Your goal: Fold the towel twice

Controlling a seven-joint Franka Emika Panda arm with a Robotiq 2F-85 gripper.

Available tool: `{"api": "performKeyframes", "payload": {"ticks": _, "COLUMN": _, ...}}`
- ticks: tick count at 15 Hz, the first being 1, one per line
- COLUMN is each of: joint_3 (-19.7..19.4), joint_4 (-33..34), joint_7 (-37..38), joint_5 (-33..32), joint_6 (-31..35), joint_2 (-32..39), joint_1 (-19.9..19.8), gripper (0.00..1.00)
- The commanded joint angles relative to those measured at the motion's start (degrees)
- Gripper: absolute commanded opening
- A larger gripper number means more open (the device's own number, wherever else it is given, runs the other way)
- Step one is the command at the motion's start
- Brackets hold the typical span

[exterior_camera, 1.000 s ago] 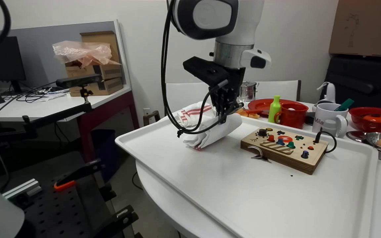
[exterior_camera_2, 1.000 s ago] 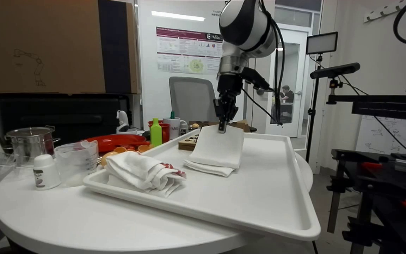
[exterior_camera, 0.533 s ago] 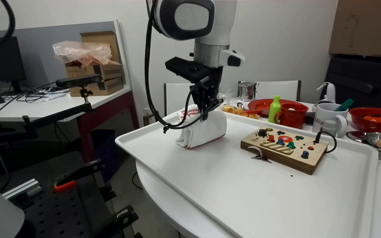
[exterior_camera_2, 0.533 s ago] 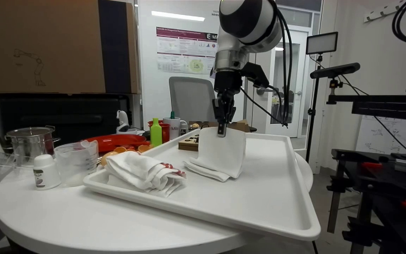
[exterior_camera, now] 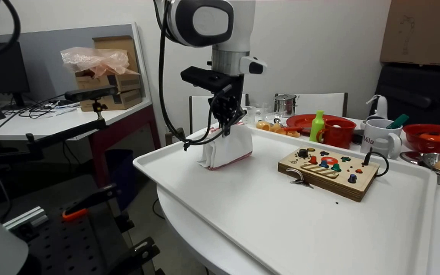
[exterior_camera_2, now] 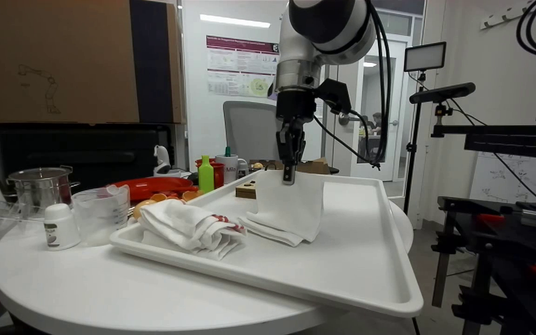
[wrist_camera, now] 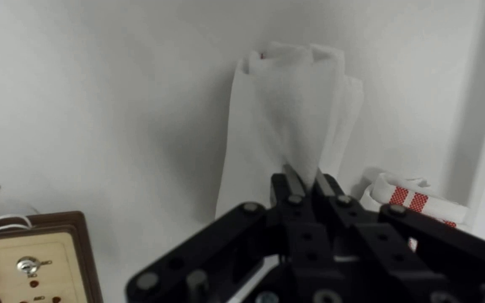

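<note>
The white towel stands part lifted on the tray, folded in layers, with a thin red line along its lower edge in an exterior view. It also shows in an exterior view, where its lower layers rest on the tray. My gripper is shut on the towel's upper edge and holds it up above the tray. In the wrist view the cloth is pinched between the fingertips of my gripper and hangs down. The part of the towel under my gripper is hidden there.
A second, bundled white cloth with red stripes lies at the tray's corner, beside the towel. The wooden button board and keys lie on the white tray. Mugs, a green bottle and a measuring cup stand beyond its rim.
My gripper has moved away from the button board toward the bundled cloth, with the towel's edge in it. The towel now stands more upright, and its lower end has shifted slightly the same way.
</note>
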Motion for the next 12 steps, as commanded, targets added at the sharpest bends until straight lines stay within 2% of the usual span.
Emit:
{"api": "performKeyframes", "payload": {"ticks": 1, "joint_3": -2.40, "joint_4": -0.63, "joint_7": 9.44, "joint_5": -6.08, "joint_6": 2.08, "joint_2": -0.33, "joint_1": 3.70, "gripper": 0.02}}
{"api": "performKeyframes", "payload": {"ticks": 5, "joint_3": -9.11, "joint_4": -0.82, "joint_7": 25.82, "joint_5": -24.24, "joint_6": 7.61, "joint_2": 1.44, "joint_1": 11.30, "gripper": 0.02}}
{"api": "performKeyframes", "payload": {"ticks": 8, "joint_3": -14.90, "joint_4": 0.04, "joint_7": 37.53, "joint_5": -37.80, "joint_6": 7.75, "joint_2": 2.97, "joint_1": 17.80, "gripper": 0.02}}
{"api": "performKeyframes", "payload": {"ticks": 12, "joint_3": -18.11, "joint_4": 0.91, "joint_7": 46.68, "joint_5": -47.89, "joint_6": 5.88, "joint_2": 4.05, "joint_1": 22.94, "gripper": 0.02}}
